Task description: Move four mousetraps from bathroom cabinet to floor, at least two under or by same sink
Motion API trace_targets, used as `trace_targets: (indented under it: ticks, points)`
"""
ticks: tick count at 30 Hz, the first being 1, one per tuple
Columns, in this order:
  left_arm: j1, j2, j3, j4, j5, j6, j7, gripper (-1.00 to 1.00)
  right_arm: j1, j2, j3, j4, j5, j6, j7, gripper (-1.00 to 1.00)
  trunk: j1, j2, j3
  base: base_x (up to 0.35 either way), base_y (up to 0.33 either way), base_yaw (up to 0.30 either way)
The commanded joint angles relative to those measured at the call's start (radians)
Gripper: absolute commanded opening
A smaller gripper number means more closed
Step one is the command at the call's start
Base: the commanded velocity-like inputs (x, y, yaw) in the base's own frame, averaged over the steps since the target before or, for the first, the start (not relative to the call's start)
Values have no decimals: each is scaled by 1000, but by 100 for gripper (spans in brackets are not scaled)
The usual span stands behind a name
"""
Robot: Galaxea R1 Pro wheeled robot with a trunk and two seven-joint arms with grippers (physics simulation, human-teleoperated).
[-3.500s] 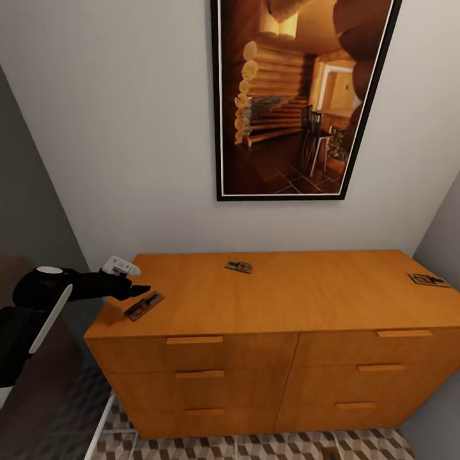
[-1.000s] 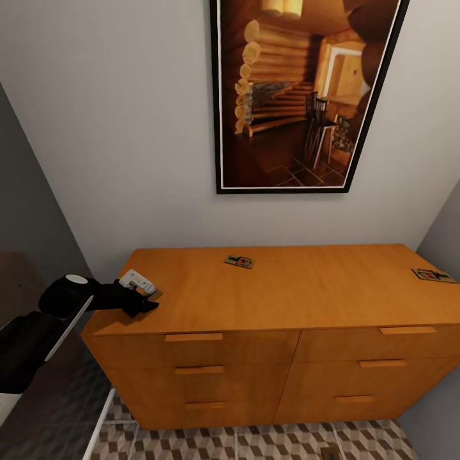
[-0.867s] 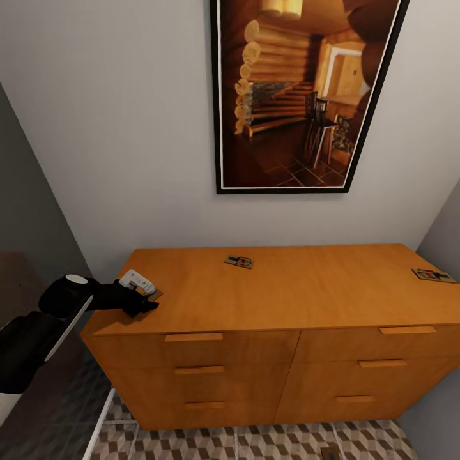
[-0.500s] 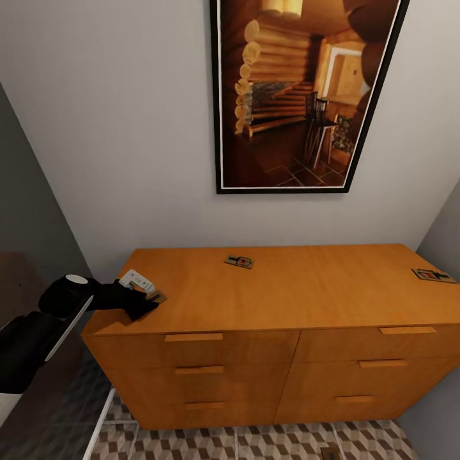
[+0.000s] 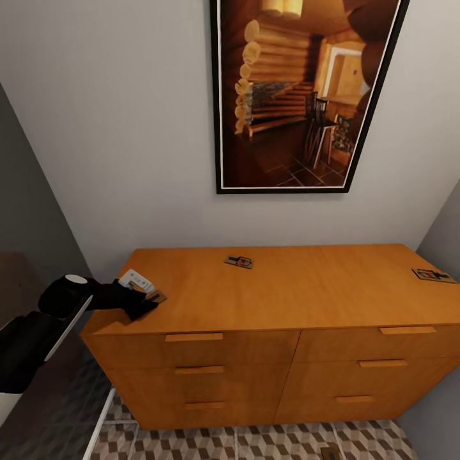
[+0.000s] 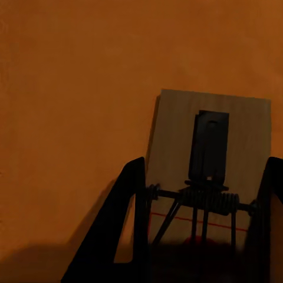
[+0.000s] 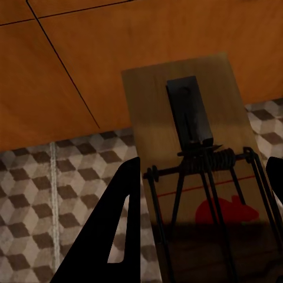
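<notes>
Cabinet: we saw the cabinet (image 5: 275, 300) against the wall under a framed picture (image 5: 300, 96), its drawers shut, three mousetraps lying on its top.
Traps on top: one by the left front corner (image 5: 155, 296) under the left pincer (image 5: 142, 305), one near the back middle (image 5: 239, 261), one at the far right edge (image 5: 432, 275).
Left pincer: in the left wrist view its fingers (image 6: 127, 218) stood on either side of the corner trap (image 6: 209, 171); we could not tell whether they clamped it.
Right pincer: in the right wrist view we saw it (image 7: 203, 236) clamped on a fourth trap (image 7: 188, 147), above the floor (image 7: 65, 194) before the cabinet's front (image 7: 88, 53).
Markings: a red mouse shape and red line showed on that trap; we read no writing.
</notes>
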Motion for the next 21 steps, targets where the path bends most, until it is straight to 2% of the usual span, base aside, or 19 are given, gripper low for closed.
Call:
trace_targets:
  ticks: [1, 11, 15, 21]
  points:
    - [-1, 1, 1, 19, -20, 2, -5, -100, -1, 0, 1, 1, -13, -3, 14, -100, 0, 0, -1, 0, 0, 0]
    - [-1, 0, 16, -38, -20, 6, -5, -100, -1, 0, 1, 1, -13, -3, 14, -100, 0, 0, -1, 0, 0, 0]
    - [0, -2, 78, -43, -19, 7, -6, -100, -1, 0, 1, 1, -13, -3, 14, -100, 0, 0, -1, 0, 0, 0]
    - [-1, -3, 110, -45, -17, 8, -7, -100, -1, 0, 1, 1, -13, -4, 14, -100, 0, 0, -1, 0, 0, 0]
